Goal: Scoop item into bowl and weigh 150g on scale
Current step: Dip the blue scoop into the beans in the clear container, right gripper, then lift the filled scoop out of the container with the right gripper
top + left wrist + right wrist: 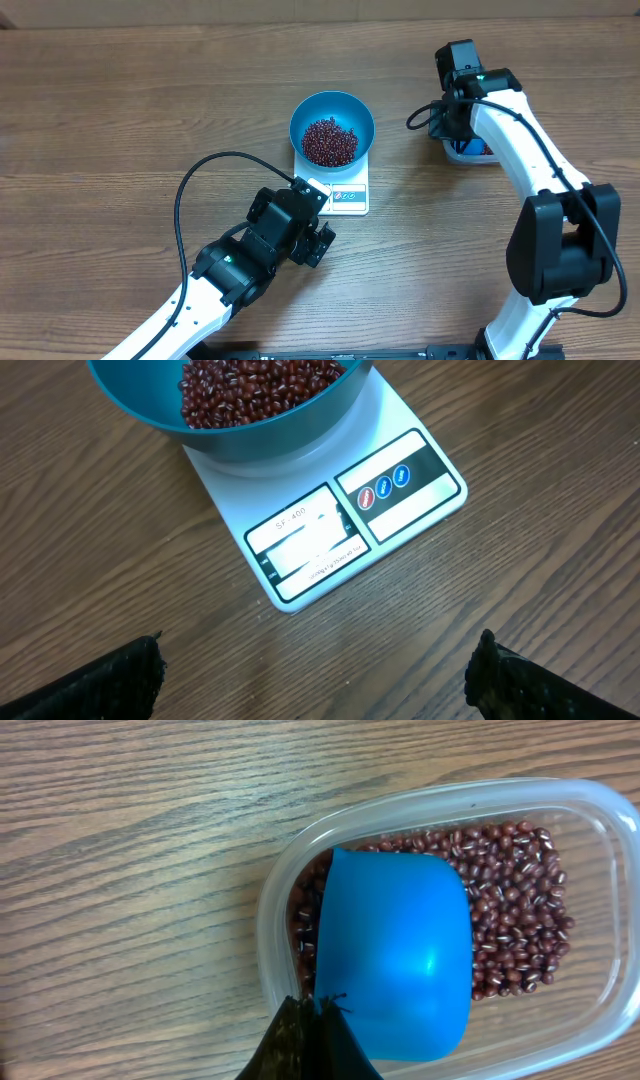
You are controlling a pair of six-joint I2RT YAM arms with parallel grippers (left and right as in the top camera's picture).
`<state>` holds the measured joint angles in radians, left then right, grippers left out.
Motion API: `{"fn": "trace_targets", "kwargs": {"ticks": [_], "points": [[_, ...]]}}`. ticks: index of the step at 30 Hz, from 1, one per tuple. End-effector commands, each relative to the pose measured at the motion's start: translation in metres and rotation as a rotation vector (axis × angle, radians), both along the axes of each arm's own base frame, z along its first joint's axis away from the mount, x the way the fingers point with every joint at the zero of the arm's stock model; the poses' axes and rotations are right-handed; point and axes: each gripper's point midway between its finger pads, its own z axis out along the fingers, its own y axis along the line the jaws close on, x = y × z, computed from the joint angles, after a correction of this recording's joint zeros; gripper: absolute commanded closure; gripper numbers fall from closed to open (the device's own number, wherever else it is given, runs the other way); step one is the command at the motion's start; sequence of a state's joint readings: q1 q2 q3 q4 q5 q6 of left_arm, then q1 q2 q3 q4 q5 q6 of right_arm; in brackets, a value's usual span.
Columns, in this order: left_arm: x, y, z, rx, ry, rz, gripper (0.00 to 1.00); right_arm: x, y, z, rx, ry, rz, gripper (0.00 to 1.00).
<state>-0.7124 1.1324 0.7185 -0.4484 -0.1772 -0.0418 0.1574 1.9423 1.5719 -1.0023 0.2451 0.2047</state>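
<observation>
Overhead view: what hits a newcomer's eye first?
The bright-blue bowl of red-brown beans sitting on the white scale, mid-table. Next, the blue scoop held by the right gripper at the clear tub of more beans, on the right.

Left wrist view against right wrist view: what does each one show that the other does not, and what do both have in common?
Only the left wrist view: the blue bowl standing on the white scale, with its display and three buttons, and the open left claw. Only the right wrist view: the clear tub and the blue scoop inside it, held by the shut right claw. Both: red-brown beans and the wooden table.
</observation>
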Motion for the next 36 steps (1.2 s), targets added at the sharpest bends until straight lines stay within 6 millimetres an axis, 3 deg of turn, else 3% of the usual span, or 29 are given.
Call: {"fn": "trace_targets", "kwargs": {"ticks": [1, 9, 29, 36], "points": [[0.001, 0.005, -0.002, 0.021, -0.011, -0.001, 0.0, 0.008, 0.024, 0.011, 0.166, -0.029, 0.029, 0.96], [0.001, 0.005, -0.002, 0.021, -0.011, -0.001, 0.01, 0.015, 0.01, 0.014, 0.346, -0.044, -0.023, 0.96], [0.001, 0.005, -0.002, 0.021, -0.011, -0.001, 0.0, 0.015, -0.041, 0.017, 0.441, -0.062, -0.109, 0.96], [0.001, 0.005, -0.002, 0.021, -0.011, 0.0, 0.0, 0.018, -0.054, 0.027, 0.591, -0.105, -0.094, 0.96]]}}
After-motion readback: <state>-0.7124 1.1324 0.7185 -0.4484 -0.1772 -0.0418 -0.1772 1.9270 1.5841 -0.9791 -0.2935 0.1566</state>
